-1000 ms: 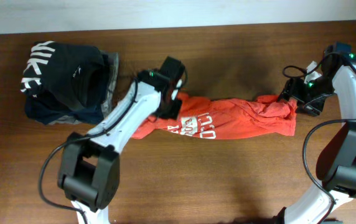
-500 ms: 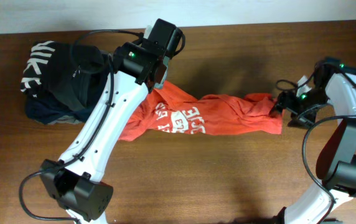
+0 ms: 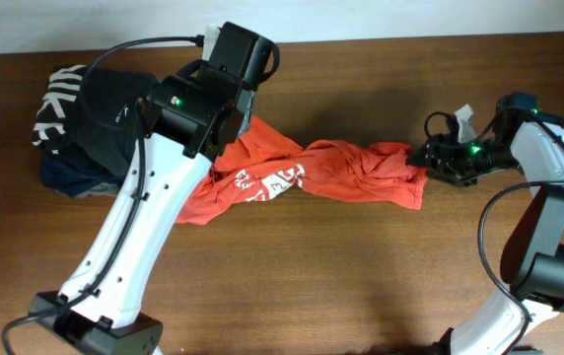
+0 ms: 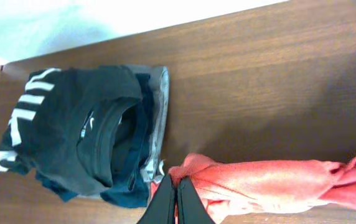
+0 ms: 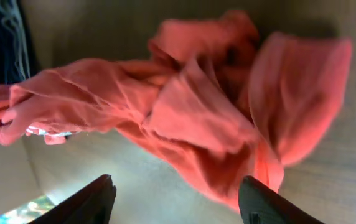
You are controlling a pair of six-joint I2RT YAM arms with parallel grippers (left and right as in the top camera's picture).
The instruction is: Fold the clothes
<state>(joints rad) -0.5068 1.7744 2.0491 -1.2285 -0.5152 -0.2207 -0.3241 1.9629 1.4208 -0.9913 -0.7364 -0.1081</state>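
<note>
A pile of dark garments (image 3: 95, 128) sat at the desk's (image 3: 361, 276) left end. The left fingers (image 4: 177, 200) were clamped on the T-shirt's (image 3: 341, 173) left end, the T-shirt lying twisted across mid-desk. The right fingers (image 3: 430, 158) stood wide apart at its right end, gripping nothing. Recommended: take one hem corner, then draw both ends apart evenly.

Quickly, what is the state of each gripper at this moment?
Left gripper: closed, pinching the orange-red T-shirt.
Right gripper: open, holding nothing.
</note>
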